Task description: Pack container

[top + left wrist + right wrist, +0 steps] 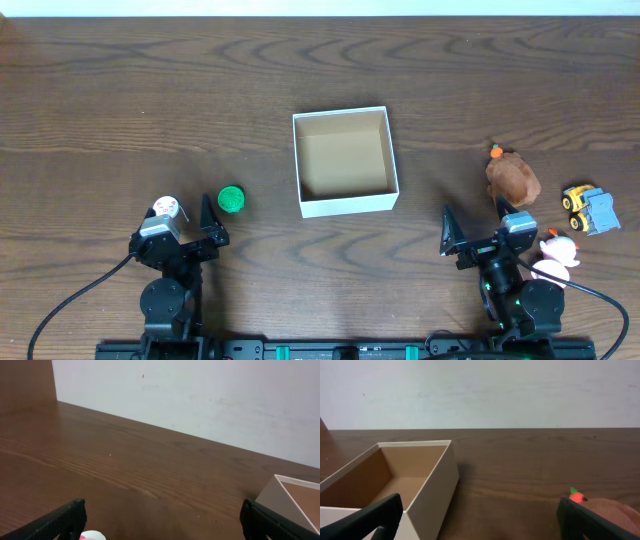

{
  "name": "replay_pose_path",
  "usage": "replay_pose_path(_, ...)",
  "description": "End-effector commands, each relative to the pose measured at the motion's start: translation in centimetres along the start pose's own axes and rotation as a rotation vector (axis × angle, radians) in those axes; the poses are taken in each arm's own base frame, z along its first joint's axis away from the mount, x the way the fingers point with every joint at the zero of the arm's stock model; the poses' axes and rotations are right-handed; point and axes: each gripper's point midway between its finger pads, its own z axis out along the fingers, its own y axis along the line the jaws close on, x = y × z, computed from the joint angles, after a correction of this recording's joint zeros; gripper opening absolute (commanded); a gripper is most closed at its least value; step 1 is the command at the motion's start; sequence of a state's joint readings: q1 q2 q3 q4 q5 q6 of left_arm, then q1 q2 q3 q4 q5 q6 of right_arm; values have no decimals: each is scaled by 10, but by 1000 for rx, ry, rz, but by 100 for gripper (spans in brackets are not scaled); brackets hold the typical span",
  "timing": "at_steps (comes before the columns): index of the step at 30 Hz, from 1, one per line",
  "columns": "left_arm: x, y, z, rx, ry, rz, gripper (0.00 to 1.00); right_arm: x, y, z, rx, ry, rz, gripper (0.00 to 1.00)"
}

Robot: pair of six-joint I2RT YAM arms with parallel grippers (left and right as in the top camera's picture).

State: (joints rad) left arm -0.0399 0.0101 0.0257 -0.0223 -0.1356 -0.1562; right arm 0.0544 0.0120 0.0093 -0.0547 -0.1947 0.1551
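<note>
Item one, my left pincer (162,506): jaws set wide, nothing between them, parked raised at the near edge of the bench (120,90). Item two, my right pincer (480,502): likewise wide and holding nothing, near edge, right side. Item three, the container (350,205): upright at mid-bench between my two arms, its brown floor bare. Loose stock, left side: one white round toy (165,207) against my left arm; one green round piece (231,200) just beyond it, toward the container. Loose stock, right side: one brown plush (512,178) with an orange-and-green tip; one yellow and grey-blue truck (590,208); one white-and-pink toy (555,258) beside my right arm. Progress, as I judge it: nothing packed, nothing gripped, all five pieces left to load. View notes: only the overhead lists every piece. The left wrist shows just a corner of the container and a white-and-pink sliver at its lower edge, probably the white round toy, though too little shows to be sure. The right wrist looks into the container and catches the plush's bright tip, but misses the truck and green piece.
</note>
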Motion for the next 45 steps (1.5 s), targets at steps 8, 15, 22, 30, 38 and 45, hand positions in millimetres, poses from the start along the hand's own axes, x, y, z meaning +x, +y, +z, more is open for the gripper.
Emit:
replay_pose_path(8, 16, 10, 1, -44, 41, 23, 98, -9, -5, 0, 29, -41, -13, 99)
replay_pose_path(15, 16, 10, 1, -44, 41, 23, 98, 1, -2, 0, 7, -2, 76, 99)
replay_pose_path(22, 15, 10, 1, -48, 52, -33, 98, 12, -18, 1, 96, 56, 70, 99)
replay_pose_path(30, -41, 0, -14, -64, 107, -38, 98, -24, -38, -8, 242, 215, 42, 99)
replay_pose_path(38, -72, -7, -13, -131, 370, 18, 98, -72, -77, -2, 413, 422, 50, 99)
replay_pose_path(45, -60, -6, -6, -190, 605, 68, 98, -69, -139, -2, 534, 851, 54, 99)
